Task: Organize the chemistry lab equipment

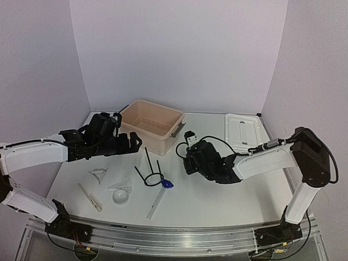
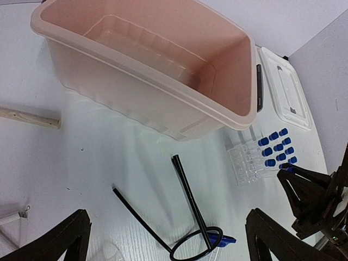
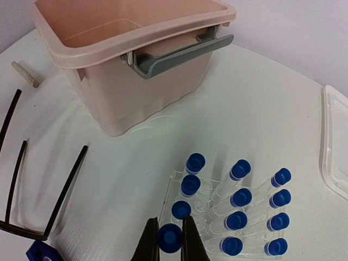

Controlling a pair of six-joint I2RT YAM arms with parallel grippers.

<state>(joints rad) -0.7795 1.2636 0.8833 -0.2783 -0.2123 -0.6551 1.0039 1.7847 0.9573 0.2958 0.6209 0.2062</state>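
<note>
**Capped tube pinched at the rack's near corner**

One of the small clear blue-capped tubes [image 3: 169,237] is pinched by its cap between the right jaws, at the near corner of the clear tube rack [image 2: 244,163]. The cap is probably gripped because it is the part standing highest above the rack (whether the tube is seated or lifted cannot be told). The rack rests on the worktop [image 3: 261,109] just beside the beige plastic tub [image 3: 109,81]. The left jaws are spread wide and empty above the black wire ring stand [image 2: 187,190], seemingly kept ready for it. The clear funnel [image 1: 120,193] and wooden clamp [image 1: 89,197] lie ungathered nearer the arm bases. The white rectangular lid [image 1: 243,130] is set aside, leaving the tub open.
</note>
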